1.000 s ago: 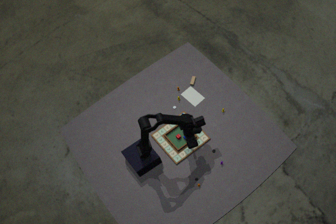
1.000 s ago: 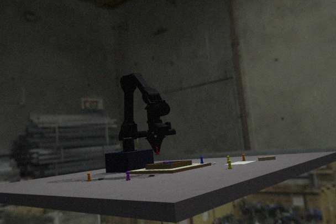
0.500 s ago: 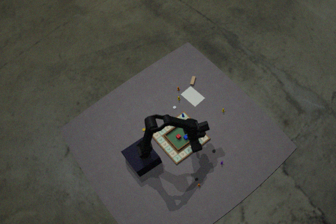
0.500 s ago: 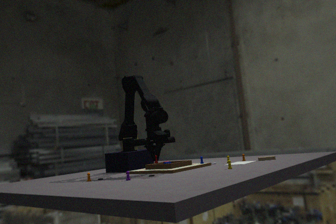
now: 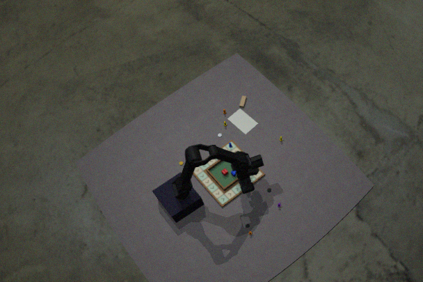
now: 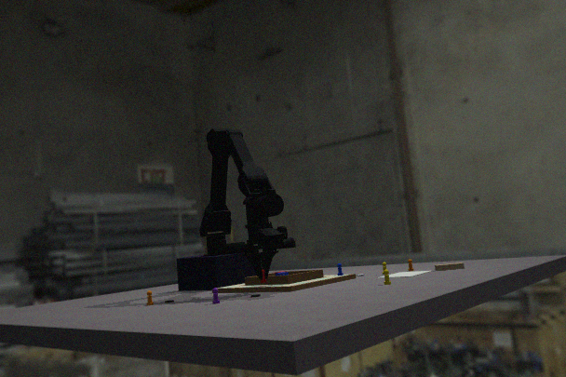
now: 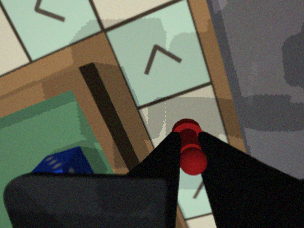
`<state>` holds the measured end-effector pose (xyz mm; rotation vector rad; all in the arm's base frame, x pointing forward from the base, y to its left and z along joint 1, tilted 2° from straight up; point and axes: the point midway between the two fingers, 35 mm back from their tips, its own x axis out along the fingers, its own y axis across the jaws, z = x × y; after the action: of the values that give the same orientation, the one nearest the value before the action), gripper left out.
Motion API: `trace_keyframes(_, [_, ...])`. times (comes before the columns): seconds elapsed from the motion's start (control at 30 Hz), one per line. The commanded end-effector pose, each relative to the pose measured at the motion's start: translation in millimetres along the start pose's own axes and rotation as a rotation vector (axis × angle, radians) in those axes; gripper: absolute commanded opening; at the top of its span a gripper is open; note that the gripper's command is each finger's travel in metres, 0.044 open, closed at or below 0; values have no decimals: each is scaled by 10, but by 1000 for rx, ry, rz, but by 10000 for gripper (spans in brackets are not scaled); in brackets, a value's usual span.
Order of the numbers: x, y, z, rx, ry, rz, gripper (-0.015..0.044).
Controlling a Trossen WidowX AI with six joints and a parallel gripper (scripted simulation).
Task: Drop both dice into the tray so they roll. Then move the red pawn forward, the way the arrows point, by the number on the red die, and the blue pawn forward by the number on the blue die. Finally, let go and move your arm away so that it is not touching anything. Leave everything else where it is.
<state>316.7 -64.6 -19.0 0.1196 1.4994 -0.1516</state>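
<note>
My gripper is shut on the red pawn. It holds the pawn upright, low over a cream square in the board's outer row, beside the tray; whether its base touches the board I cannot tell. The tray holds the red die and the blue die. Their top numbers cannot be read here. The blue pawn stands upright near the board's far corner.
White paper and a wooden block lie beyond the board, near an orange pawn and a yellow pawn. Another yellow pawn, a purple pawn, a second orange pawn and small discs stand or lie around the board.
</note>
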Motion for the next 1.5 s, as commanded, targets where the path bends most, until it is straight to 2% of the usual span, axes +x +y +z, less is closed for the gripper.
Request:
trace_keyframes(0.0, [86, -5, -22, -5, 9, -3, 0])
trace_keyframes(0.1, [109, -5, -23, -5, 9, -3, 0])
trace_keyframes(0.6, [58, 0, -4, 0, 2, 0, 394])
trace_keyframes(0.67, [-45, -1, 1, -1, 3, -1, 440])
trace_keyframes(0.77, [-386, -3, -12, -4, 8, -3, 440])
trace_keyframes(0.9, [-413, -3, -14, -5, 9, -3, 440])
trace_keyframes(1.0, [-419, 112, 34, -55, 10, 1, 361])
trace_keyframes(1.2, [-456, 988, 236, -410, 15, 24, 204])
trace_keyframes(1.47, [-488, 2134, 118, -901, 6, 12, 200])
